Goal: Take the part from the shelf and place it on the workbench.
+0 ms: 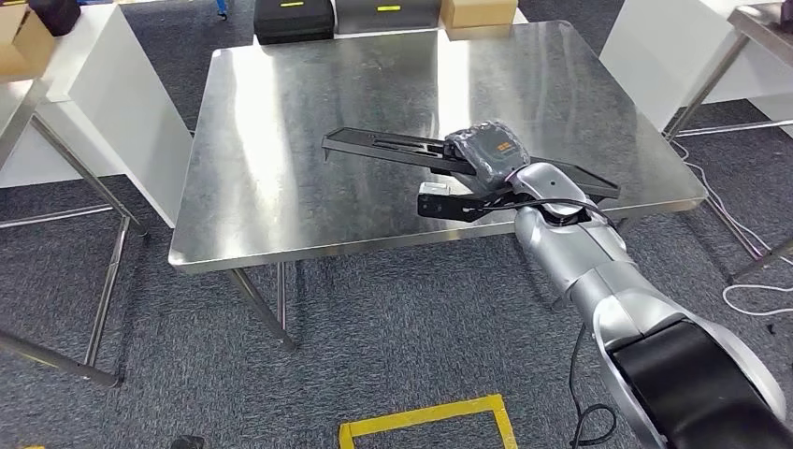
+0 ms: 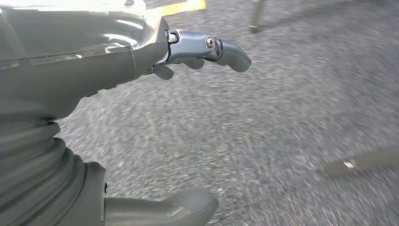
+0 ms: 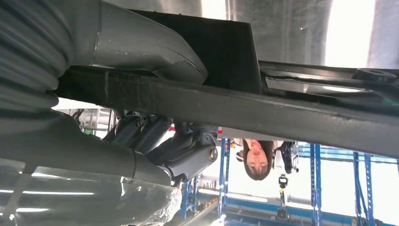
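The steel workbench spreads wide and bare on its left and far parts, with grey carpet along its near edge. The long black part is held over the bench's middle and right, its right end reaching near the right edge. The right hand grasps the part near its middle; the hand's cover hides the fingers there. The left hand hangs over carpet, fingers apart, holding nothing.

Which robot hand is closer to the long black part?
The right hand: it grips the black part over the workbench. The left hand hangs open above the carpet, away from it.
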